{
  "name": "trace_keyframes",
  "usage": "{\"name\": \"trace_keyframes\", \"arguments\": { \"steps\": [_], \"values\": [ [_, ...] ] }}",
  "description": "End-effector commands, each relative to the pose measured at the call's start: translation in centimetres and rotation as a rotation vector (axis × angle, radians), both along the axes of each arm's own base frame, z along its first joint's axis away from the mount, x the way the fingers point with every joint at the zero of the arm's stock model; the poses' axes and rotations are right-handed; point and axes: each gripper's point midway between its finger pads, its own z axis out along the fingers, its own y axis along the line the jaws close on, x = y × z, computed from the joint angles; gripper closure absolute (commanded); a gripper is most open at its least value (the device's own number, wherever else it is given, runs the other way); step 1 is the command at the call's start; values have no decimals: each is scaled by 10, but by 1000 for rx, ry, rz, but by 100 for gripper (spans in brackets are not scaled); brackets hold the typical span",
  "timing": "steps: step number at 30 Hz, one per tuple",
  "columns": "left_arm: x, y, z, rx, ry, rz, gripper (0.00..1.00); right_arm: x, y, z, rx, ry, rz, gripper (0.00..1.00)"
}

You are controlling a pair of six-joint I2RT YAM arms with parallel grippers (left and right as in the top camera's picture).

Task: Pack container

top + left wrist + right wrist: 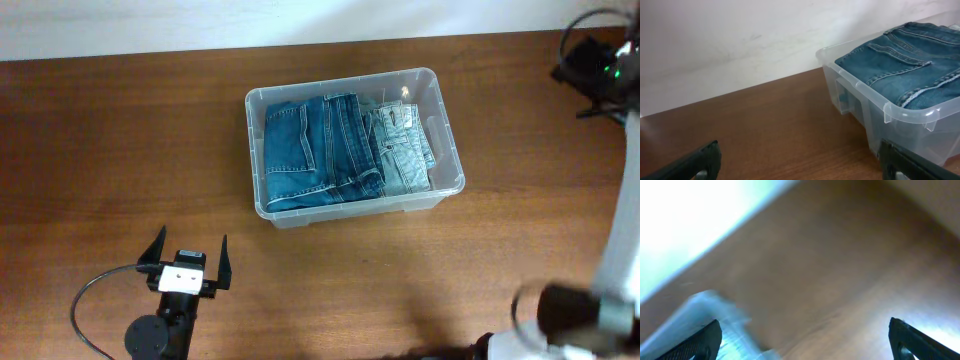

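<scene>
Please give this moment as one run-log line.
clear plastic rectangular tub: holds folded dark blue jeans, light blue jeans | left gripper: open, empty | right gripper: open, empty

The container [345, 213] is a clear plastic tub with rounded corners and a rolled rim; it stands upright, open-topped, slightly skewed; folded dark jeans [315, 150] and paler jeans [405, 152] fill it side by side.

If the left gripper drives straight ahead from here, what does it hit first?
Likely nothing: the left gripper faces bare table up to the wall. The container sits just right of that line; clearance is hard to judge.
</scene>
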Motion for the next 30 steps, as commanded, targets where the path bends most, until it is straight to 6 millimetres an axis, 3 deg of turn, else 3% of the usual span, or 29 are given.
{"name": "trace_keyframes", "arguments": {
  "steps": [1, 6, 9, 14, 19, 25, 30],
  "values": [
    [-1, -2, -1, 15, -6, -14, 1, -25, 36, 47, -27, -128, 67, 2],
    [-1, -2, -1, 15, -6, -15, 1, -65, 49, 59, -40, -184, 86, 1],
    [-1, -2, -1, 15, -6, -14, 1, -91, 52, 46, -55, -187, 87, 2],
    [-1, -2, -1, 15, -6, -14, 1, -111, 58, 16, -67, -285, 99, 2],
    [-1, -2, -1, 15, -6, -14, 1, -119, 74, -23, -107, -411, 172, 1],
    [-1, -2, -1, 15, -6, -14, 1, -119, 95, -89, -166, -560, 287, 1],
    [-1, -2, -1, 15, -6, -15, 1, -112, 120, -120, -253, -716, 459, 1]
  ]
}}
